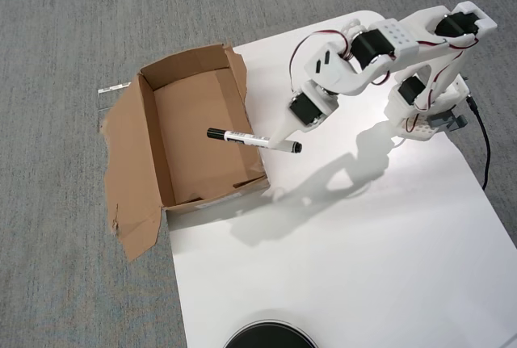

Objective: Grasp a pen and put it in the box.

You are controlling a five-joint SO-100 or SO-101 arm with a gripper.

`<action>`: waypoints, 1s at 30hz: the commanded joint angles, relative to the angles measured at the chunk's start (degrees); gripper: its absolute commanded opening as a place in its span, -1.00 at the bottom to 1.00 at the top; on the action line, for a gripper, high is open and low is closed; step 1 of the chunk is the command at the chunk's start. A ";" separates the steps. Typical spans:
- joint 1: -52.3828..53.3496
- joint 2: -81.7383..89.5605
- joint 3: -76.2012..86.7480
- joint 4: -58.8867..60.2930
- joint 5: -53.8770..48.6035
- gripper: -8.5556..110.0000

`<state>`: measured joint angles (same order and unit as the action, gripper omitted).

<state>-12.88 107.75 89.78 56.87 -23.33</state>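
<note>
the claw [279,140] holds the pen [252,140] level across the right wall of the box [153,134], black cap over the box floor. the small black print on the white barrel is too small to read.

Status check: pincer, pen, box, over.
Pincer shut on pen. Pen level, spanning the cardboard box's right wall, cap end over the inside. Nothing blocking.

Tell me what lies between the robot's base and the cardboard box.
In the overhead view, only bare white board lies between the base and the box, crossed overhead by the arm's end effector holding the pen.
</note>
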 commanded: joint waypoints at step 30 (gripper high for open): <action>14.90 -45.62 -40.21 -0.70 -0.13 -0.85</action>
<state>1.54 64.60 53.75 56.78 -23.33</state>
